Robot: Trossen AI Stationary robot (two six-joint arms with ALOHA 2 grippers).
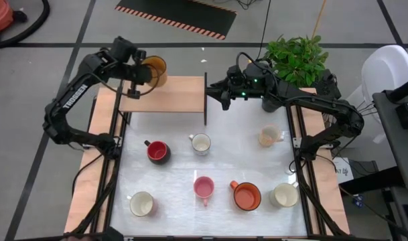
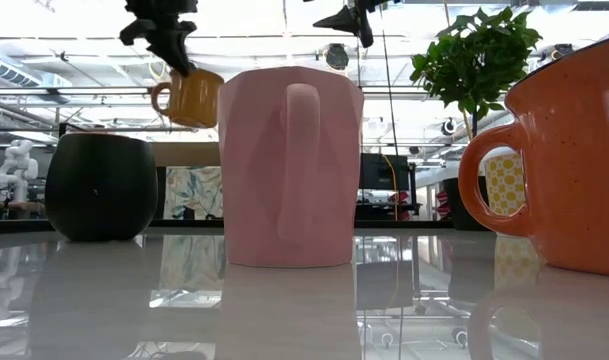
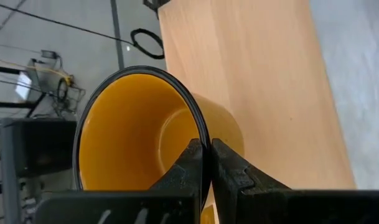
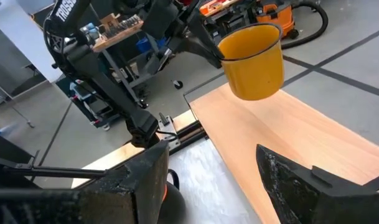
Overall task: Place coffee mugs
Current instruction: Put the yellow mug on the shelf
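mug: yellow mug (image 1: 153, 71) hangs tilted above the far left corner of the wooden shelf (image 1: 170, 97), clear of the board.
left gripper (image 3: 207, 163): jaws pinch the mug's rim, one finger inside, one outside.
right gripper (image 4: 214, 180): jaws spread, empty, waiting near the shelf's right edge.
other mugs: six on the desk (image 1: 177, 207), among them red (image 1: 158, 151), pink (image 1: 203, 187), orange (image 1: 246, 195).
risk: thin rim grip may slip; tilted release could tip the mug off the shelf's far edge.

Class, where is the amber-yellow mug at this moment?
In the high view the amber-yellow mug hangs at the table's far left, above the wooden shelf, pinched by its rim in the left gripper.
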